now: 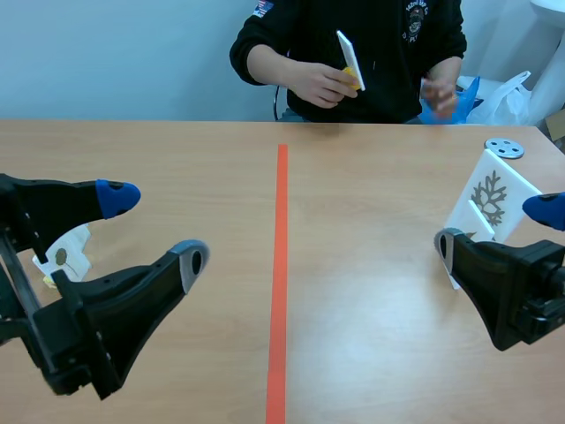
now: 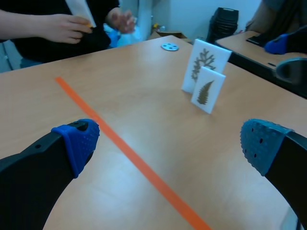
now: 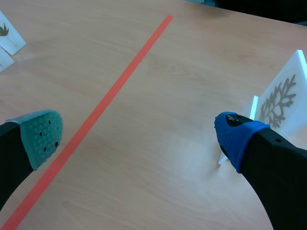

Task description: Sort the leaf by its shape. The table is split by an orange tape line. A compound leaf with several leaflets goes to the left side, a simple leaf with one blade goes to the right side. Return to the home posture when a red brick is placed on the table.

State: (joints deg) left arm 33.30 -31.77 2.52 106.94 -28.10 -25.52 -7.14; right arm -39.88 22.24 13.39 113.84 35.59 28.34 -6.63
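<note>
left jaws and right jaws are hanging released and empty, next leaf card (image 1: pixel 350 58) is sitting near-upright in the person's hand (image 1: pixel 313 84) across the bench (image 1: pixel 371 265), just right of the tape line (image 1: pixel 280 265), so right jaws are looking nearer.

The left arm is seen low on the left side of the orange tape line (image 1: pixel 280 283), well apart from it. The fingers of the left gripper (image 1: pixel 155 228) are spread wide, and nothing is held between the pads. The right arm is seen low on the right side of the same line, also well apart. The right gripper (image 1: pixel 494 227) is likewise spread wide, with nothing gripped.
</note>
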